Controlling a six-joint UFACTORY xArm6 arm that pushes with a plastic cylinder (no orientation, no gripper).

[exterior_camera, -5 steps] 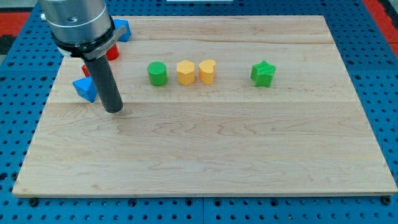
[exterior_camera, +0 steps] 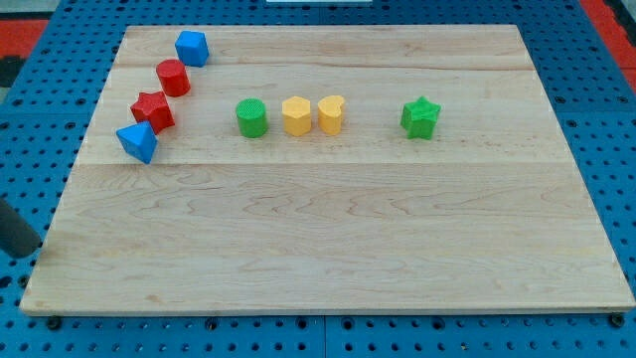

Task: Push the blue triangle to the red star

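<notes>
Landmark: the red star-shaped plastic block point(exterior_camera: 152, 109), near the upper-left corner of the pale wooden board point(exterior_camera: 328, 229).
Blue triangle: the blue triangular plastic block point(exterior_camera: 137, 141) sits just below and slightly to the view's left of the red star, touching it or very nearly so; I cannot tell whether a sliver of gap remains.
Other blocks near the star: a red cylinder point(exterior_camera: 173, 77) lies just up and right of it, and a blue cube-like block point(exterior_camera: 191, 48) further up and right, forming a diagonal line.
Row to the star's right: a green cylinder point(exterior_camera: 251, 117), a yellow hexagonal block point(exterior_camera: 296, 115), a yellow heart-shaped block point(exterior_camera: 331, 114), then a green star point(exterior_camera: 420, 117) well apart.
My tip: a dark rod point(exterior_camera: 17, 231) shows at the view's left edge, off the board, well below and left of the star; its very end is not clear, so I cannot place the tip.
Gripper state: none fitted; nothing to spread or pinch.
Step in hand: judging by position, the push looks finished or nearly so.
Next move: if any gap is left, a short nudge from below-left of the triangle toward the star, kept gentle so the star is not shoved into the red cylinder.
</notes>
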